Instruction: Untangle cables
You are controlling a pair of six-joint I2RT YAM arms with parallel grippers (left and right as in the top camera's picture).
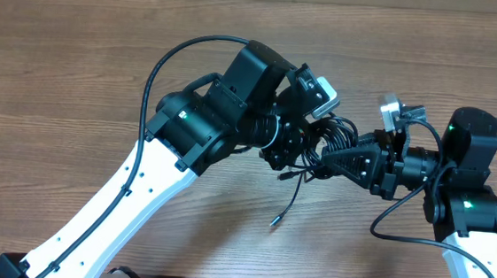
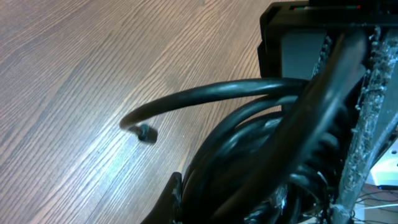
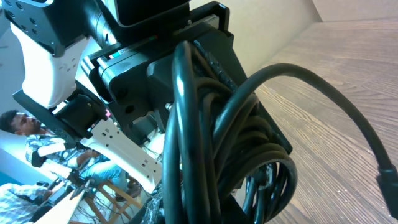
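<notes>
The cables (image 1: 334,132) are a clump of thin black cords held above the table between my two grippers. One loose cord hangs down to a small plug (image 1: 273,220) dangling above the wood. My left gripper (image 1: 302,154) comes in from the left and is shut on the clump. In the left wrist view the cables (image 2: 249,143) fill the gap between the fingers (image 2: 171,199), and a plug end (image 2: 146,132) sticks out to the left. My right gripper (image 1: 327,152) meets the clump from the right, fingers drawn together on it. In the right wrist view the cables (image 3: 211,137) hide the jaws.
The wooden table (image 1: 77,63) spreads to all sides. Both arms crowd the centre, with the left arm's thick black cable (image 1: 161,61) arching over its wrist. The left gripper's body (image 3: 155,62) stands directly behind the clump in the right wrist view.
</notes>
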